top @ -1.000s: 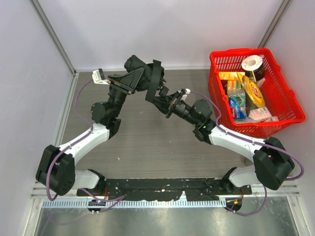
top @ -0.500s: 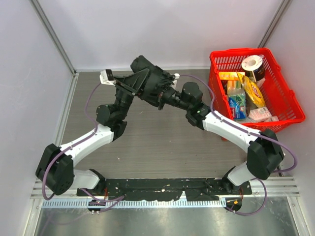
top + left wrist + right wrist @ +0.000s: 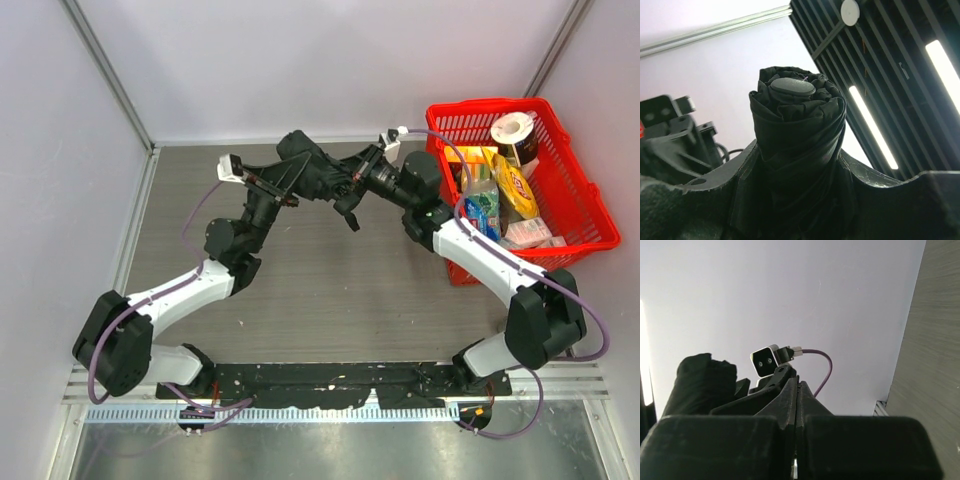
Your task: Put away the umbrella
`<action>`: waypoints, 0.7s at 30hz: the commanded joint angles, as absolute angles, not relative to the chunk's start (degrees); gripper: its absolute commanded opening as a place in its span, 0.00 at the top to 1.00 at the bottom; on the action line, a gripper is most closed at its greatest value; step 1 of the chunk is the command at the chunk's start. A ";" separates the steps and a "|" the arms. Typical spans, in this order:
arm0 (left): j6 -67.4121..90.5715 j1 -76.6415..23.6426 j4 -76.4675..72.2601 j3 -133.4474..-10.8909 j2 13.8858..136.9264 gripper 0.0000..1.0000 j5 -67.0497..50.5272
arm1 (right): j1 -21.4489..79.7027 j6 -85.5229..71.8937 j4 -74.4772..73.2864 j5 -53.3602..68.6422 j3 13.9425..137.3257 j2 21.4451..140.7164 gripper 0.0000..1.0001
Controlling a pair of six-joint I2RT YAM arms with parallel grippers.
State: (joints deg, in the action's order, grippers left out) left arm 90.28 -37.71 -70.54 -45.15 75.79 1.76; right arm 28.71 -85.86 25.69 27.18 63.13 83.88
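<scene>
The black folded umbrella [image 3: 308, 162] is held up off the table at the back middle. In the left wrist view it [image 3: 795, 125] stands upright between the jaws, with its round cap on top. My left gripper [image 3: 292, 180] [image 3: 797, 167] is shut on its fabric body. My right gripper [image 3: 352, 188] [image 3: 796, 382] is just right of the umbrella with its fingers pressed together, and nothing shows between them. The umbrella's dark bulk also shows in the right wrist view [image 3: 700, 385]. A small black part hangs below the two grippers. The shaft and handle are hidden.
A red basket [image 3: 480, 105] stands at the back right with several packets, a bottle and a paper roll [image 3: 513, 130] inside. The white walls close the back and both sides. The grey table [image 3: 330, 290] lies below the arms.
Both grippers have moved right toward the red basket, with the umbrella still in the left one. The right arm has swung back beside it.
</scene>
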 commanded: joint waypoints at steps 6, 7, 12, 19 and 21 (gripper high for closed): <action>93.96 -38.15 -87.63 -40.18 71.20 1.00 0.53 | 21.98 -72.26 29.00 18.56 61.62 78.33 0.99; 93.43 -38.14 -86.41 -39.21 70.41 1.00 0.18 | 21.62 -70.59 30.13 18.02 60.92 77.44 0.99; 90.97 -38.14 -83.75 -34.89 68.20 1.00 -0.53 | 20.39 -72.15 36.11 18.98 58.28 77.34 0.99; 89.48 -38.14 -83.33 -37.62 69.43 1.00 -2.90 | 21.27 -74.01 36.30 19.34 52.30 74.97 0.99; 89.04 -38.14 -80.78 -36.57 68.65 1.00 -2.46 | 21.09 -73.22 35.68 19.42 53.86 75.32 0.99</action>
State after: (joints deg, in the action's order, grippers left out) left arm 89.54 -37.78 -69.97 -34.63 71.35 -0.05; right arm 22.28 -74.28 32.67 24.88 52.51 77.21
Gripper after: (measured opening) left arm 0.508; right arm 0.022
